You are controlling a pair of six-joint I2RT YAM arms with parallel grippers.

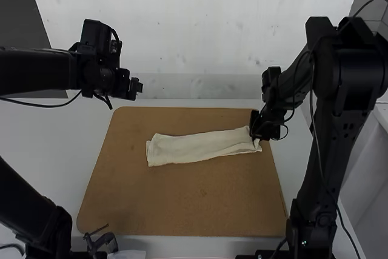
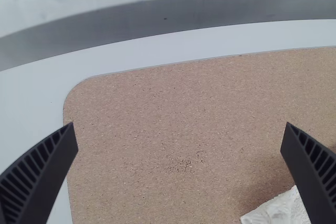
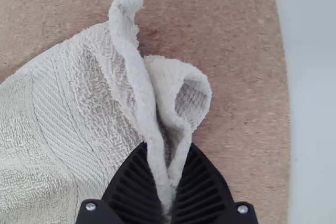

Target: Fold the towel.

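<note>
The cream towel (image 1: 197, 148) lies as a long narrow folded strip across the brown board. At its right end is my right gripper (image 1: 256, 131); in the right wrist view the right gripper (image 3: 168, 195) is shut on the pinched end of the towel (image 3: 79, 114), with loose edges curling up between its fingers. My left gripper (image 1: 138, 87) hangs above the board's back left corner, away from the towel. In the left wrist view the left gripper (image 2: 179, 135) stands open with nothing between its fingers, and a corner of the towel (image 2: 281, 211) shows beside one finger.
The brown board (image 1: 182, 204) lies on a white table (image 1: 48, 144), with a pale wall (image 1: 200, 22) behind it. Dark arm parts and a small black bracket (image 1: 102, 242) stand at the near left, by the board's front corner.
</note>
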